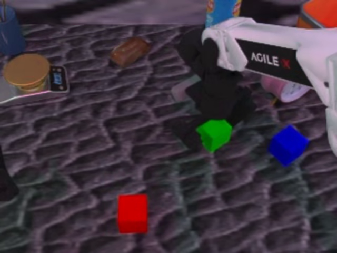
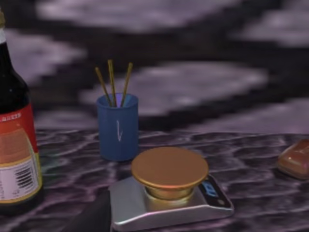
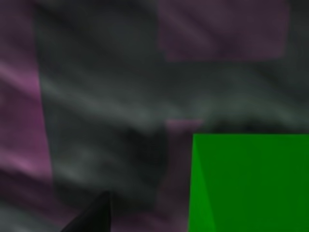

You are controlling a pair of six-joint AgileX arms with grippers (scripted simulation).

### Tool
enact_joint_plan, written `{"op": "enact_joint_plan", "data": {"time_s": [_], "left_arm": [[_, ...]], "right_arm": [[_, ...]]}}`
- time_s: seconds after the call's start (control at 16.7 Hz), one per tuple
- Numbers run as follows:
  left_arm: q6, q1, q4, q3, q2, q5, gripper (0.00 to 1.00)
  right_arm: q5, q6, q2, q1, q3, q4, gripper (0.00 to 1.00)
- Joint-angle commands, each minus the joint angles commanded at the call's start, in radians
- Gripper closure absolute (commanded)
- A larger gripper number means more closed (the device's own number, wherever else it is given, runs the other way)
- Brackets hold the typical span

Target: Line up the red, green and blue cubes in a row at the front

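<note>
The green cube (image 1: 215, 135) sits right of the table's middle, and my right gripper (image 1: 213, 122) hangs right over it, open. In the right wrist view the green cube (image 3: 248, 183) fills one corner, with clear cloth between it and the one dark fingertip (image 3: 94, 215) that shows. The blue cube (image 1: 288, 144) lies to its right, apart from the gripper. Alone near the front, left of centre, rests the red cube (image 1: 132, 213). My left arm (image 1: 5, 179) stays parked at the left edge; its finger (image 2: 91, 217) stands off to one side, open and holding nothing.
A silver scale (image 1: 59, 79) with a brass dish (image 1: 26, 71) stands at the back left beside a blue cup (image 1: 9, 34) of sticks and a dark bottle (image 2: 14, 145). A brown block (image 1: 129, 51) lies behind the middle. A pink clock (image 1: 287, 89) sits under my right arm.
</note>
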Motion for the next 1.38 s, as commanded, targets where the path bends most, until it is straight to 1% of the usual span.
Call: {"op": "enact_joint_plan", "data": {"time_s": [0.78, 0.84, 1.38], "left_arm": [[0.0, 0.0, 0.0, 0.0, 0.0, 0.0, 0.0], [0.0, 0.0, 0.0, 0.0, 0.0, 0.0, 0.0], [0.0, 0.0, 0.0, 0.0, 0.0, 0.0, 0.0]], "right_arm": [[0.0, 0.0, 0.0, 0.0, 0.0, 0.0, 0.98], [0.0, 0.0, 0.0, 0.0, 0.0, 0.0, 1.0], [0.001, 0.0, -0.004, -0.002, 0.004, -0.004, 1.0]]}}
